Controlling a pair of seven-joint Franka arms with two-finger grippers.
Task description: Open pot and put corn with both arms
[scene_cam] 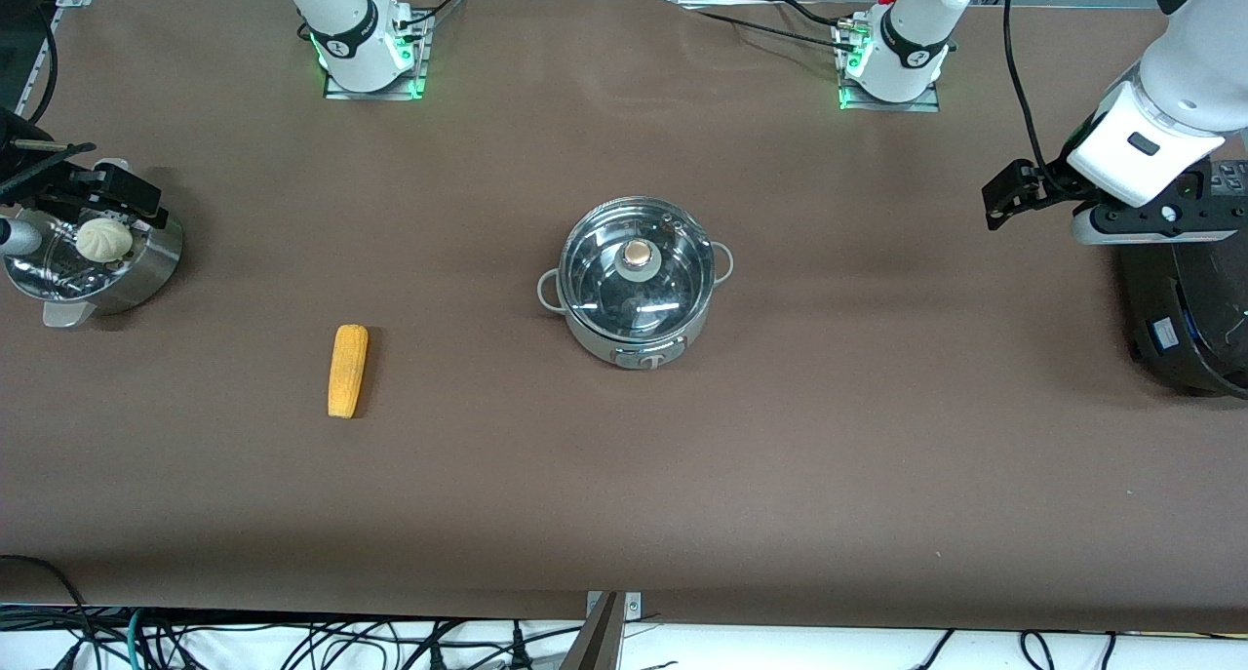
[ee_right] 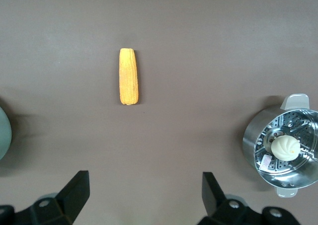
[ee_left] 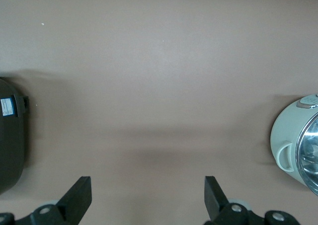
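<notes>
The steel pot (scene_cam: 634,334) stands mid-table with its glass lid (scene_cam: 673,280) on and the round knob (scene_cam: 639,253) at the centre. The corn (scene_cam: 348,370) lies flat on the table toward the right arm's end, a little nearer the front camera than the pot. It also shows in the right wrist view (ee_right: 128,76). My right gripper (ee_right: 144,192) is open and empty, up over the steamer basket (scene_cam: 146,270). My left gripper (ee_left: 148,195) is open and empty, up beside the black cooker (scene_cam: 1185,329). The pot's side shows in the left wrist view (ee_left: 290,145).
The steamer basket holds a white bun (scene_cam: 104,240) at the right arm's end; both show in the right wrist view, basket (ee_right: 258,140) and bun (ee_right: 285,146). The big black cooker stands at the left arm's end and shows in the left wrist view (ee_left: 10,135).
</notes>
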